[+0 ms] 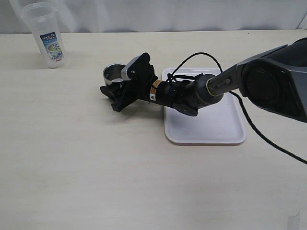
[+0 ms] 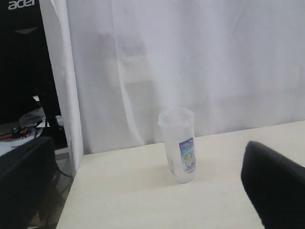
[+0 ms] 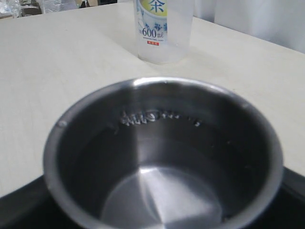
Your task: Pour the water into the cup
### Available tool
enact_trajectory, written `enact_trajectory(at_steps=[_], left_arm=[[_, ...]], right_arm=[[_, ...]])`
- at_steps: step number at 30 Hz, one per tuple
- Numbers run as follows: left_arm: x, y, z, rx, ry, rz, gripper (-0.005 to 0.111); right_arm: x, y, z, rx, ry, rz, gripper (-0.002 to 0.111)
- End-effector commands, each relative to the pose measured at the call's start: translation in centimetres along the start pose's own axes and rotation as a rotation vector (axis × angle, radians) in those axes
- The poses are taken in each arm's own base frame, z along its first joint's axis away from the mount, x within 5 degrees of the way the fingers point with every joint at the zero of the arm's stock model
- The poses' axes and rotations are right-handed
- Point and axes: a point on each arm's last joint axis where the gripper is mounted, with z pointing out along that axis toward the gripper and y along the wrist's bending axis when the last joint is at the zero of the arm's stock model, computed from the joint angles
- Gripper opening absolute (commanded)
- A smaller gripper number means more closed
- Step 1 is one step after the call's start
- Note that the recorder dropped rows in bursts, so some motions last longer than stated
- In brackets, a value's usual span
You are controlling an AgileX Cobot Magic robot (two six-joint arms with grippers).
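- The cup (image 1: 113,73) stands upright on the pale table (image 1: 72,158), left of centre and toward the far side, just off the far-left corner of the white tray (image 1: 216,124).
- The right gripper (image 1: 116,81) reaches in from the right, across the tray's far-left corner. Its jaws are closed round the cup, one finger on the far-right side and one on the near-left side.
- In the right wrist view the cup's (image 3: 162,157) shiny rim and brushed inside fill most of the picture. We cannot tell whether there is water in it.
- The clear jug (image 1: 47,36) with the blue label stands upright at the far left of the table, well apart from the cup, with a white curtain (image 2: 190,62) behind it.
- The left gripper (image 2: 274,188) shows only as a dark, blurred shape in its own wrist view, facing the jug (image 2: 180,150) from a distance. Its jaws stand spread wide.
- A black cable (image 1: 268,139) runs along the right arm and trails over the table on the right.
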Motion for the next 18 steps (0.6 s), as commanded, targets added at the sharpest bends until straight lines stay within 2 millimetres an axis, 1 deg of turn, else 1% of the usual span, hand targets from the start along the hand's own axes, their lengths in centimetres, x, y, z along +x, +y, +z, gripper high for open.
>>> enact_trajectory(at_steps=[1,2,4,11,14,16,18], left_arm=[[2.1,-0.5,-1.7,0.001,-0.072,-0.040,0.100],[2.7,-0.6,-2.0,-0.001,-0.088,-0.056,0.100],[4.1,-0.8,-2.1,-0.004,-0.105,-0.063,0.100],[7.3,-1.5,-0.7,0.004,-0.045,-0.061,0.100],[9.0,-1.8,-0.1,0.004,-0.041,-0.063,0.100],[10.5,-2.0,0.4,0.004,-0.037,-0.066,0.100],[11.2,-2.2,0.6,0.003,-0.040,-0.066,0.100]], right_arm=[[-0.4,0.0,0.0,-0.002,-0.012,-0.008,0.031],[-0.4,0.0,0.0,-0.002,-0.012,-0.008,0.031],[-0.4,0.0,0.0,-0.002,-0.012,-0.008,0.031],[-0.4,-0.1,0.0,0.001,-0.013,-0.005,0.031],[-0.4,-0.1,0.0,0.001,-0.013,-0.005,0.031],[-0.4,-0.1,0.0,0.001,-0.013,-0.005,0.031],[-0.4,-0.1,0.0,0.006,-0.015,0.000,0.031]])
